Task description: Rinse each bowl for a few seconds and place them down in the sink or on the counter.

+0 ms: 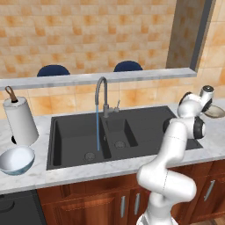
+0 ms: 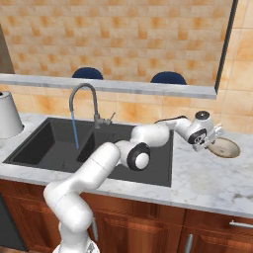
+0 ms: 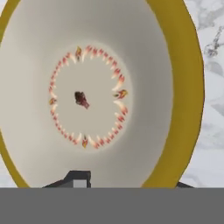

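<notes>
Shallow tan bowl [image 3: 100, 96], darker yellow rim

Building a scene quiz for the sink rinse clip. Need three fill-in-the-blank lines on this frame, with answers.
1. Water runs from the tap into the ____ basin of the sink.
2. The pale blue bowl sits on the counter in front of the ____.
3. The gripper is at the rim of the ____ bowl.

Answers: large; paper towel roll; tan

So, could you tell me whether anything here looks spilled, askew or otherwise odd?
Only the tap: it runs a thin stream into the large basin of the sink with no bowl under it. The blue bowl and tan bowl sit upright on the counter.
</notes>
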